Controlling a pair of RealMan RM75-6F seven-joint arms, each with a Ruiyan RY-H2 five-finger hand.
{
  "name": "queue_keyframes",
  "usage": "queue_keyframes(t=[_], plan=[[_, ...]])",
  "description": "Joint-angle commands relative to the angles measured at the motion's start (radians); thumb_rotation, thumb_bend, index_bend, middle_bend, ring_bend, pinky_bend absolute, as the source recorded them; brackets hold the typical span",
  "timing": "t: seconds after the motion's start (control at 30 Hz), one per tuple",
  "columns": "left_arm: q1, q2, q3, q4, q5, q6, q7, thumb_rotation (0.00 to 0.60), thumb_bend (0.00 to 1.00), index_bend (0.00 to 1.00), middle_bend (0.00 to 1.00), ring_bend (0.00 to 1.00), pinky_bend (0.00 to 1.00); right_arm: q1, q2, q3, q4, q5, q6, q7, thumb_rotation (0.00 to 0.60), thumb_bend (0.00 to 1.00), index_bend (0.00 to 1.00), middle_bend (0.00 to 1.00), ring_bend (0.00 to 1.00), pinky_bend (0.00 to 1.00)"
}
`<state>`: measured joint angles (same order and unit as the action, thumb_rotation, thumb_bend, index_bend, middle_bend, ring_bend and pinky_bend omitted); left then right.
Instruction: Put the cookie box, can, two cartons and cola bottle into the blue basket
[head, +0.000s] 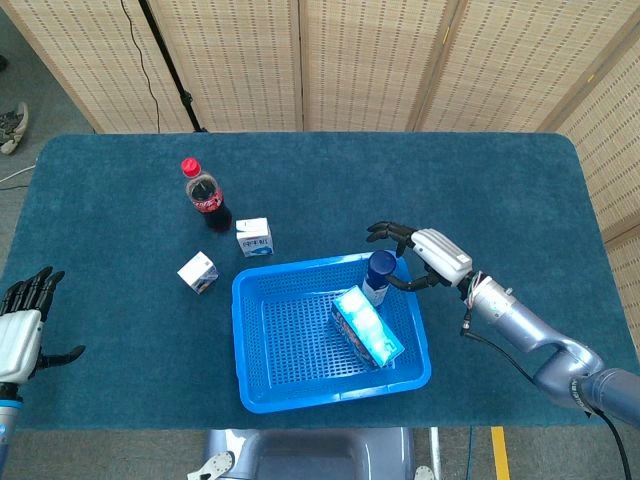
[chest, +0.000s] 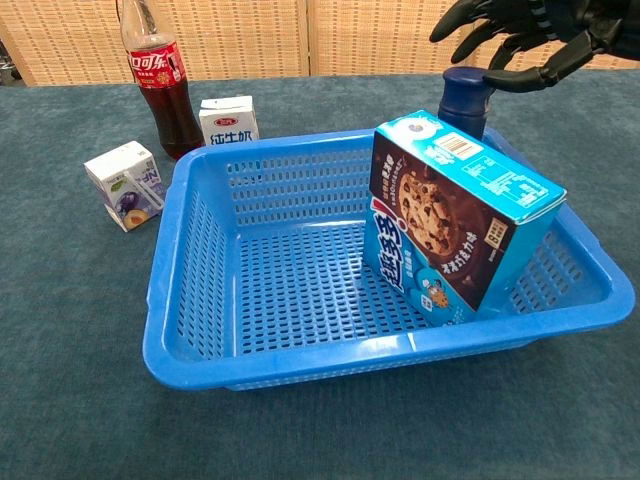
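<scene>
Two items in blue basket (head: 255, 340): cookie box (head: 367, 328), can (head: 379, 276) upright at far right corner. Right robot hand (head: 425, 255) spread, just beside can top; lift clear without tipping can. Left robot hand (head: 20, 328) spread, near desk's left edge

Inside blue plastic mesh basket (head: 258, 340): tilted blue cookie box (head: 367, 326), upright dark-blue-capped can (head: 379, 274). Outside its upper-left corner: red-capped cola bottle (head: 205, 195), two small white cartons (head: 254, 237) (head: 198, 272).

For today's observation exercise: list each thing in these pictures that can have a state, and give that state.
Blue basket: holds cookie box and can.
Cookie box: in basket, tilted.
Can: upright in basket, released.
Cola bottle: upright on table, capped.
Two cartons: on table, outside basket.
Right hand: fingers spread, holding nothing.
Left hand: fingers apart, holding nothing.
</scene>
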<state>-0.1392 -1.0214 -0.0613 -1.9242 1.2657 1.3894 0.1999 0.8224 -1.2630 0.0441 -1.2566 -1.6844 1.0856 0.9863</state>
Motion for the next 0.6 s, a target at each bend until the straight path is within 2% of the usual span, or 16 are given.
queue_keyframes(t=[0.03,0.27,0.33,0.43,0.5,0.6], plan=[[0.0,0.0,0.0,0.0,0.002,0.0,-0.001,0.6,0.0,0.0,0.0,0.0,0.0,-0.013,0.017,0.001,-0.022,0.004,0.022,-0.022,0.6,0.43,0.21,0.14,0.21,0.38],[-0.019,0.001,-0.018,0.01,-0.008,-0.022,-0.021,0.6,0.0,0.0,0.0,0.0,0.0,-0.062,0.139,0.03,-0.142,0.027,0.112,-0.089,0.6,0.43,0.2,0.14,0.21,0.38],[-0.041,0.002,-0.036,0.019,-0.013,-0.043,-0.028,0.6,0.0,0.0,0.0,0.0,0.0,-0.099,0.201,0.038,-0.19,0.038,0.158,-0.158,0.6,0.43,0.19,0.14,0.2,0.36],[-0.078,0.007,-0.061,0.029,-0.025,-0.085,-0.036,0.6,0.0,0.0,0.0,0.0,0.0,-0.154,0.265,0.034,-0.237,0.042,0.215,-0.262,0.6,0.43,0.17,0.11,0.14,0.27],[-0.105,0.01,-0.075,0.033,-0.038,-0.119,-0.035,0.6,0.0,0.0,0.0,0.0,0.0,-0.194,0.285,0.028,-0.252,0.042,0.257,-0.331,0.6,0.42,0.16,0.08,0.1,0.22],[-0.154,0.02,-0.09,0.026,-0.056,-0.191,-0.036,0.6,0.0,0.0,0.0,0.0,0.0,-0.257,0.302,0.003,-0.261,0.029,0.313,-0.416,0.6,0.4,0.15,0.07,0.08,0.21]])
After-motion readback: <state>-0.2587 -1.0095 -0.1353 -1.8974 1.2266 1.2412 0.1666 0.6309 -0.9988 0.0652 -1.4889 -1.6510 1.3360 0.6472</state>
